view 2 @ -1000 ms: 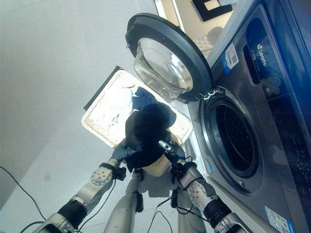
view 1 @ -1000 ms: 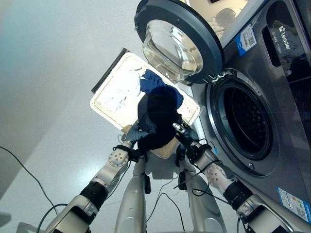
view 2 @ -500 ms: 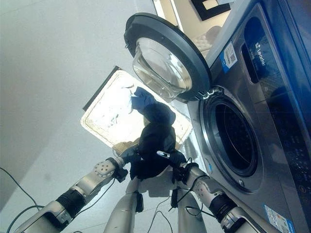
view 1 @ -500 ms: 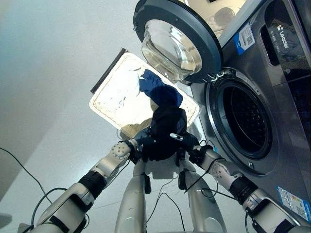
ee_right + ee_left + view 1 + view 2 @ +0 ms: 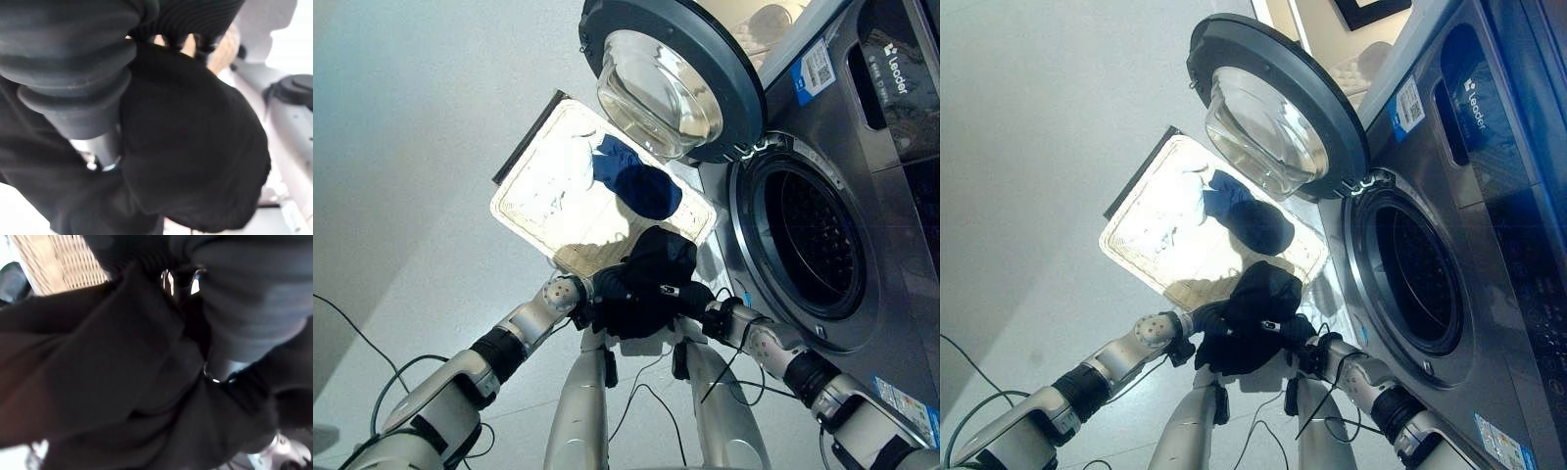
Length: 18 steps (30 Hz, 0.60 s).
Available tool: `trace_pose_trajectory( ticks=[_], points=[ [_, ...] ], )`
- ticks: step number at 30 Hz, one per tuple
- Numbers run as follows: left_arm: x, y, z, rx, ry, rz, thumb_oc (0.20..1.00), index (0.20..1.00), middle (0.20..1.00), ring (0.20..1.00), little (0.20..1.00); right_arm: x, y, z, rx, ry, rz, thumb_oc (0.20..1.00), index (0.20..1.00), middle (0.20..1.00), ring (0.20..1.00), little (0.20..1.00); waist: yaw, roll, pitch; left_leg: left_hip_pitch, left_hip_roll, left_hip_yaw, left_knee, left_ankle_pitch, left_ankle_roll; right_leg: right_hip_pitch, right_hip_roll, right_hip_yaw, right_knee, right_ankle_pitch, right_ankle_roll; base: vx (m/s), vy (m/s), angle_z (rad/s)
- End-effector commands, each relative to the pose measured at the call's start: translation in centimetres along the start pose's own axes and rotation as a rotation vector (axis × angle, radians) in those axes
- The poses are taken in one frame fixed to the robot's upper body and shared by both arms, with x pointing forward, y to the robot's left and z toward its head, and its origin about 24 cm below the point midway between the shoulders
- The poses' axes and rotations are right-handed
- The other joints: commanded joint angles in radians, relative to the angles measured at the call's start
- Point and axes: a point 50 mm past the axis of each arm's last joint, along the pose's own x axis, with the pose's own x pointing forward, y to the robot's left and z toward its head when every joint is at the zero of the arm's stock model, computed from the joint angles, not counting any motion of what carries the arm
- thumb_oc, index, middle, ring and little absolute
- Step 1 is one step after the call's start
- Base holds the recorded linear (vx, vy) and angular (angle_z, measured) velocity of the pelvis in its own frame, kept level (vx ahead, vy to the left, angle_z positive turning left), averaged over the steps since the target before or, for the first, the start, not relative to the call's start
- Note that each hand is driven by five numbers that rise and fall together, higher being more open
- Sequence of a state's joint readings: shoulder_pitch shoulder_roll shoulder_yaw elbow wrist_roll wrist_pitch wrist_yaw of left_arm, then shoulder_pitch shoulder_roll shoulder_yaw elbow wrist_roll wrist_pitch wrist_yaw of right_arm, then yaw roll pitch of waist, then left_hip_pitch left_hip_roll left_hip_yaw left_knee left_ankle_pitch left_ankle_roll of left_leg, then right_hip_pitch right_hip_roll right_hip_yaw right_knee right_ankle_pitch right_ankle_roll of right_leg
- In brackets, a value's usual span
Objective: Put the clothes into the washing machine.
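Moved: black garment (image 5: 651, 284) now lower, off the basket (image 5: 533, 191)
Hands: left hand (image 5: 607, 287) grips it, right hand (image 5: 690, 297) still closing on it, we see
Nearby: blue cloth (image 5: 631, 181) in basket; washer door (image 5: 671, 73) open beside drum (image 5: 808, 245)

Both eye views look down from the head — sharing the washing machine (image 5: 822, 245); wrist views sit close against dark cloth (image 5: 122, 382).

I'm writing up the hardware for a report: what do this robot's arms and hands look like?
Both arms are silver-grey segmented tubes with black bands at the joints and a round silver joint near the wrist. The left hand and right hand sit under dark ribbed covers, with silver fingers glinting past the cover.
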<state>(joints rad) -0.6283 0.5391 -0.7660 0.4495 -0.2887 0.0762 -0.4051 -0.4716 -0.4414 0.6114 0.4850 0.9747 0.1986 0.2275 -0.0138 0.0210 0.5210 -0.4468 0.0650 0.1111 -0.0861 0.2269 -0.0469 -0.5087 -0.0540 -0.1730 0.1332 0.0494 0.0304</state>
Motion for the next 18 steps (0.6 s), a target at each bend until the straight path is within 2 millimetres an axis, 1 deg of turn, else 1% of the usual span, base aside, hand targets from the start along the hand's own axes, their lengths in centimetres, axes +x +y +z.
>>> trace_pose_trajectory(
  ticks=[1,4,7,8,9,12,13,14,15,16,18],
  points=[
    [1.4,-4.4,1.7,0.015,-0.056,-0.256,0.200,0.200,0.200,0.200,0.200,1.7,5.3,2.6,0.033,-0.162,0.200,0.200,0.200,0.200,0.200,0.200,-0.029,-0.031,-0.001,0.021,-0.065,0.082,0.011,-0.074,-0.029,0.021,-0.010,-0.012,-0.139,0.120,0.098,0.01,-0.012,-0.03],
    [1.4,-4.7,0.9,0.008,-0.001,-0.287,0.200,0.200,0.200,0.200,0.200,1.7,5.0,2.7,0.051,-0.194,0.166,0.200,0.200,0.200,0.200,0.200,-0.034,-0.030,-0.001,0.014,-0.066,0.084,0.006,-0.071,-0.031,0.013,-0.008,-0.007,-0.152,0.130,0.100,0.01,-0.014,-0.07],
    [1.4,-4.7,0.4,0.009,0.038,-0.265,0.200,0.200,0.200,0.200,0.200,1.8,4.6,2.9,0.068,-0.218,0.130,0.200,0.200,0.200,0.200,0.200,-0.036,-0.027,-0.001,0.002,-0.067,0.083,0.005,-0.068,-0.031,0.001,-0.007,-0.003,-0.155,0.135,0.100,-0.01,-0.010,-0.06],
    [1.4,-4.3,0.1,0.010,0.055,-0.210,0.818,0.818,0.818,0.818,0.818,1.8,4.3,3.0,0.081,-0.236,0.105,0.200,0.200,0.200,0.200,0.200,-0.036,-0.025,-0.001,-0.005,-0.068,0.081,0.005,-0.066,-0.031,-0.006,-0.007,-0.002,-0.153,0.137,0.100,-0.01,-0.005,-0.03],
    [1.4,-4.2,0.0,0.012,0.061,-0.189,1.000,1.000,1.000,1.000,1.000,1.8,4.2,3.1,0.086,-0.244,0.094,0.200,0.200,0.200,0.200,0.200,-0.036,-0.023,-0.001,-0.007,-0.068,0.080,0.005,-0.065,-0.031,-0.008,-0.006,-0.001,-0.153,0.137,0.100,-0.01,-0.009,-0.04],
    [1.4,-3.3,-0.6,0.010,0.076,-0.042,1.000,1.000,1.000,1.000,1.000,1.8,3.3,3.2,0.104,-0.271,0.049,0.200,0.200,0.200,0.200,0.200,-0.032,-0.018,-0.001,-0.016,-0.069,0.077,0.007,-0.064,-0.031,-0.015,-0.006,0.000,-0.149,0.134,0.099,-0.01,-0.012,-0.07],
    [1.3,-2.7,-1.0,0.011,0.083,0.046,1.000,1.000,1.000,1.000,1.000,1.7,2.9,3.2,0.117,-0.288,0.026,0.200,0.200,0.200,0.200,0.200,-0.031,-0.015,-0.001,-0.020,-0.069,0.077,0.009,-0.063,-0.031,-0.020,-0.006,-0.001,-0.144,0.133,0.098,-0.01,-0.014,-0.07],
    [1.3,-2.4,-1.1,0.007,0.092,0.096,1.000,1.000,1.000,1.000,1.000,1.7,2.7,3.3,0.126,-0.296,0.016,0.200,0.200,0.200,0.200,0.200,-0.030,-0.014,-0.001,-0.022,-0.068,0.077,0.010,-0.063,-0.031,-0.021,-0.007,-0.002,-0.143,0.133,0.098,-0.01,-0.029,-0.08],
    [0.9,-1.4,-2.0,0.006,0.126,0.256,1.000,1.000,1.000,1.000,1.000,1.5,2.1,3.5,0.158,-0.322,-0.017,0.200,0.200,0.200,0.200,0.200,-0.026,-0.011,-0.001,-0.026,-0.068,0.078,0.013,-0.062,-0.031,-0.024,-0.008,-0.005,-0.138,0.131,0.098,-0.01,-0.028,-0.06],
    [0.8,-1.0,-2.3,0.008,0.145,0.313,1.000,1.000,1.000,1.000,1.000,1.5,1.8,3.6,0.169,-0.335,-0.031,0.200,0.200,0.200,0.200,0.200,-0.025,-0.011,-0.001,-0.028,-0.067,0.078,0.014,-0.062,-0.032,-0.026,-0.009,-0.006,-0.137,0.131,0.098,-0.01,-0.034,-0.05],
    [0.1,0.3,-3.9,0.021,0.254,0.490,1.000,1.000,1.000,1.000,1.000,1.2,0.8,3.9,0.215,-0.374,-0.072,0.200,0.200,0.200,0.200,0.200,-0.020,-0.008,-0.001,-0.034,-0.067,0.079,0.016,-0.060,-0.033,-0.029,-0.010,-0.009,-0.134,0.129,0.097,-0.02,-0.037,-0.03]
  ],
)
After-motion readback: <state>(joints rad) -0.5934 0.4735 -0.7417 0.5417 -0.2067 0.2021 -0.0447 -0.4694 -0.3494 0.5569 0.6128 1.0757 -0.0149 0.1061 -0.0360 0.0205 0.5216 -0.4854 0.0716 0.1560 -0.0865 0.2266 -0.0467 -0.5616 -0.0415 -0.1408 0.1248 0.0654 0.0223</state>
